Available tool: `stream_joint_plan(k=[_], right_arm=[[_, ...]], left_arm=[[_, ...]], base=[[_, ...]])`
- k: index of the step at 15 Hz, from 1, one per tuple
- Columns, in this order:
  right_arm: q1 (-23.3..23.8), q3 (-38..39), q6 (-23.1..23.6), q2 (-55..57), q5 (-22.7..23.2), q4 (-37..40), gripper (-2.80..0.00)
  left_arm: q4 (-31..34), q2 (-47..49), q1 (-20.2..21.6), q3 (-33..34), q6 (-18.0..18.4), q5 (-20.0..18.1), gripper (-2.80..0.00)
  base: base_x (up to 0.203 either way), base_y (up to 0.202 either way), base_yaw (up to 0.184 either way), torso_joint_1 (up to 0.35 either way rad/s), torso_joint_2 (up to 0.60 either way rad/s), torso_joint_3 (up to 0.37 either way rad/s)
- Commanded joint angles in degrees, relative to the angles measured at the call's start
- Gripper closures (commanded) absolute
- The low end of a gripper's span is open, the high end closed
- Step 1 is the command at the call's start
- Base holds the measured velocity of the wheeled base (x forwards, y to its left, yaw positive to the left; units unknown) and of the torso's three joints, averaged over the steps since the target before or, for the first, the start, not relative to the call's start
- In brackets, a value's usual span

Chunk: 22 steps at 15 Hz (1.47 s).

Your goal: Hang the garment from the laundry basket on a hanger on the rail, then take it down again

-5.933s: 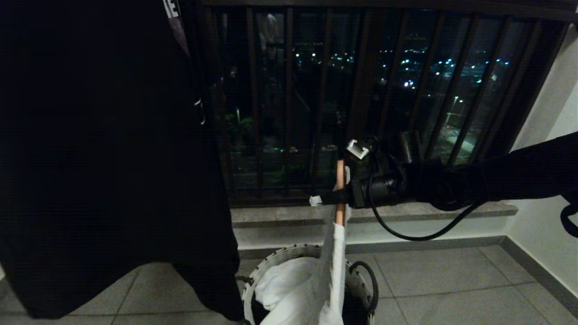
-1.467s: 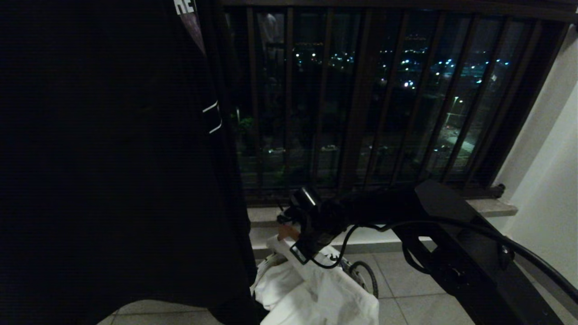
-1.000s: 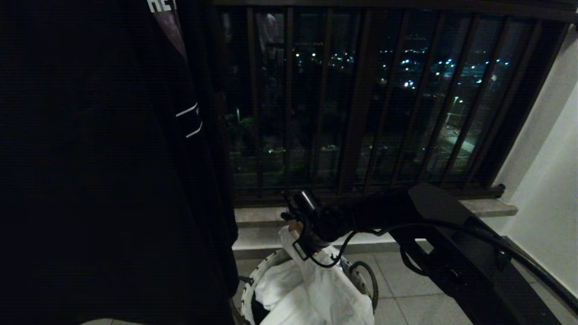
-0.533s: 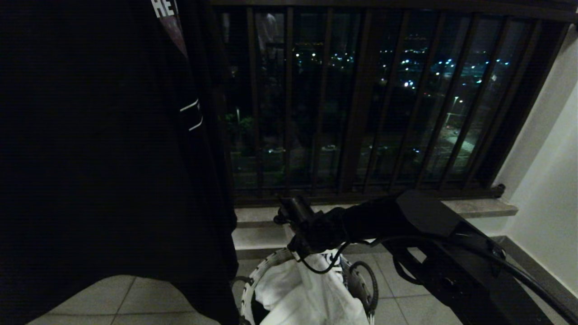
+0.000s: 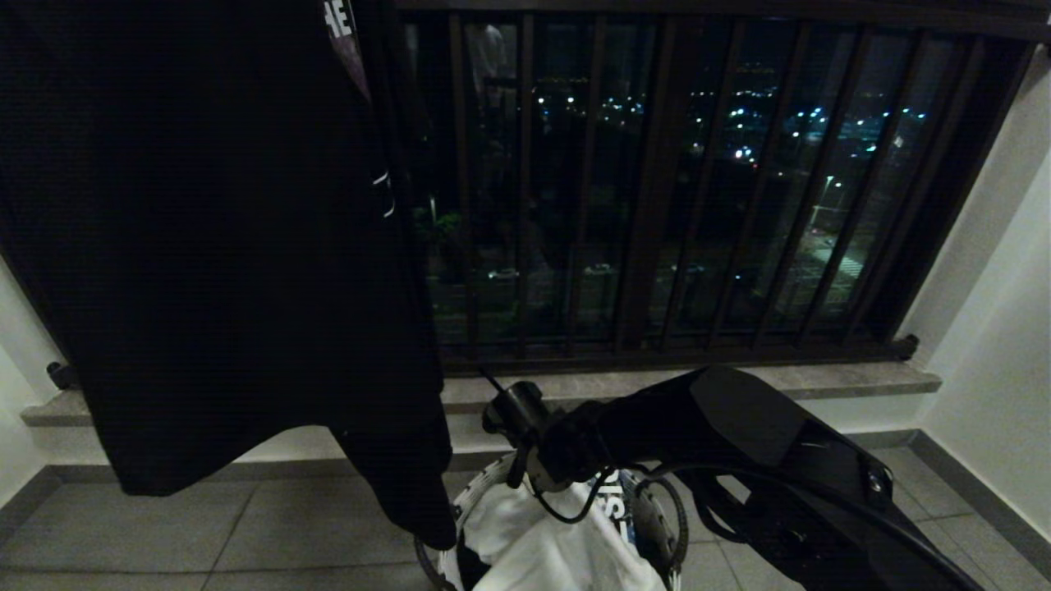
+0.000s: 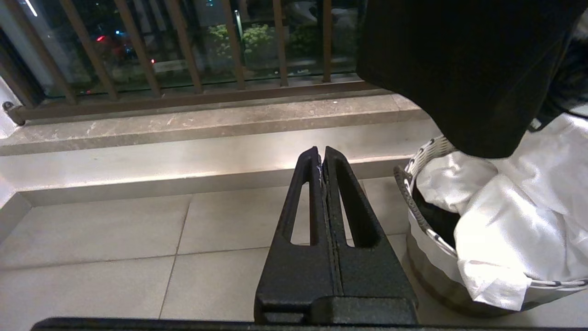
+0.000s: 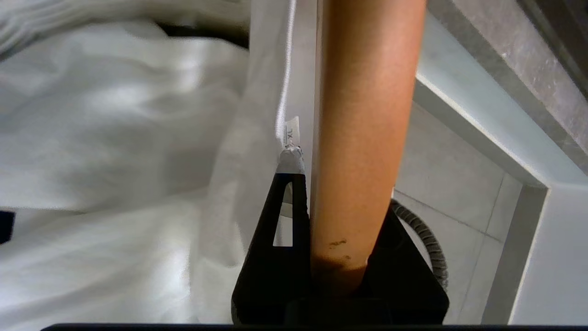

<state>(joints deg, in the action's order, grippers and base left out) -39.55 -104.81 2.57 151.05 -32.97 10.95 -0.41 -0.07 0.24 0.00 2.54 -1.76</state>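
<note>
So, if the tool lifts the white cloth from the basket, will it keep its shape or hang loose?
Probably loose. The white cloth garment lies crumpled in soft folds and droops over the rim of the round woven laundry basket, so it looks floppy and likely light. Only the part on the orange-brown wooden hanger should stay spread.

A large black garment hangs across the 9 to 12 o'clock part of the scene, white letters showing at its top edge, its lowest corner dropping just beside the laundry basket at 6 o'clock. The right arm reaches in from 4 o'clock, its wrist end low over the basket rim, above the white garment heaped inside. Behind, from 12 to 3 o'clock, dark window bars stand over a grey stone sill, city lights beyond them.
</note>
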Motion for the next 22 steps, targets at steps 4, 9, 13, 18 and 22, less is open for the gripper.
stream_joint_plan(k=[4,9,13,18,22], right_arm=[[-1.24,-0.30,-0.37,0.83,-0.34,0.21,0.00],[-1.50,-0.98,-0.28,1.18,-0.25,0.30,0.00],[-1.66,-1.53,-0.69,1.10,0.44,4.13,-2.80],[-4.13,-1.26,-2.85,-0.35,3.43,7.71,-2.80],[-6.17,-2.23,-5.84,-1.56,7.03,11.11,-2.80]], left_arm=[[-0.02,-0.01,0.02,0.18,0.01,0.00,0.00],[-0.02,-0.01,0.02,0.18,0.01,0.00,0.00],[-0.02,-0.01,0.02,0.14,0.01,0.00,0.00],[-0.02,-0.01,0.02,0.18,0.01,0.00,0.00],[-0.02,-0.01,0.02,0.18,0.01,0.00,0.00]], base=[[0.000,0.000,0.000,0.000,0.00,0.000],[0.000,0.000,0.000,0.000,0.00,0.000],[0.000,0.000,0.000,0.000,0.00,0.000],[0.000,0.000,0.000,0.000,0.00,0.000],[0.000,0.000,0.000,0.000,0.00,0.000]])
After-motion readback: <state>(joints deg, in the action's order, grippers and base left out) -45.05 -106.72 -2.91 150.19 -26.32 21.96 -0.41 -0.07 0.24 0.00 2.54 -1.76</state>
